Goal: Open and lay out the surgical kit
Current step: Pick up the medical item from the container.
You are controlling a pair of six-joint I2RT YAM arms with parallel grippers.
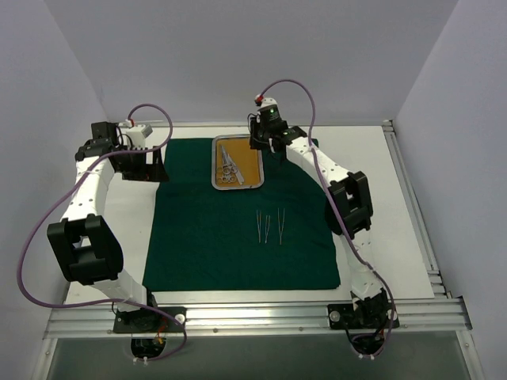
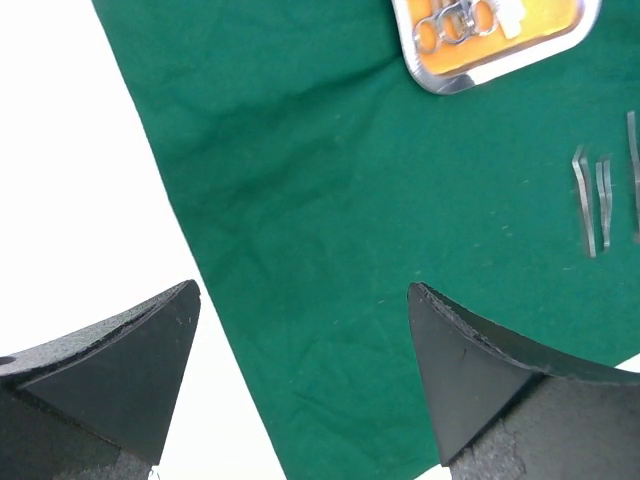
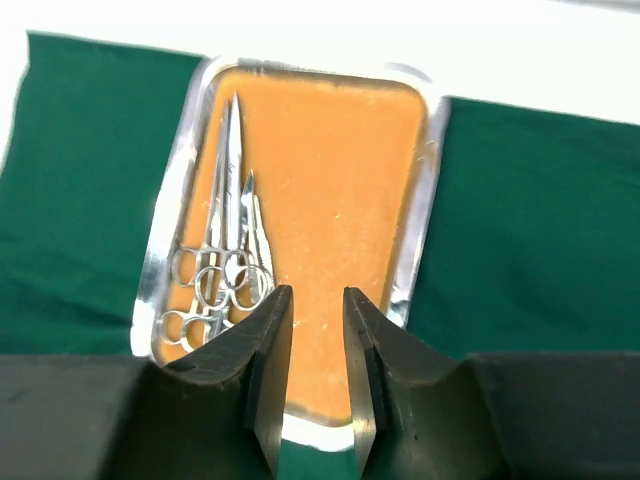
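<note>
The dark green cloth point(image 1: 238, 237) lies spread flat on the white table. At its far edge sits the steel tray point(image 1: 237, 188) with an orange floor, holding scissor-handled instruments point(image 1: 228, 165) along its left side. Three tweezers point(image 1: 268, 226) lie side by side mid-cloth. My right gripper point(image 3: 318, 292) hovers over the tray's point(image 3: 425, 200) near end, right of the instruments' point(image 3: 225, 240) finger rings. Its jaws stand a narrow gap apart with nothing between them. My left gripper point(image 2: 305, 290) is wide open and empty above the cloth's point(image 2: 350, 200) left edge.
Bare white table point(image 1: 396, 206) surrounds the cloth on the left, right and far sides. Grey walls close in the back and sides. An aluminium rail point(image 1: 253, 317) carrying the arm bases runs along the near edge.
</note>
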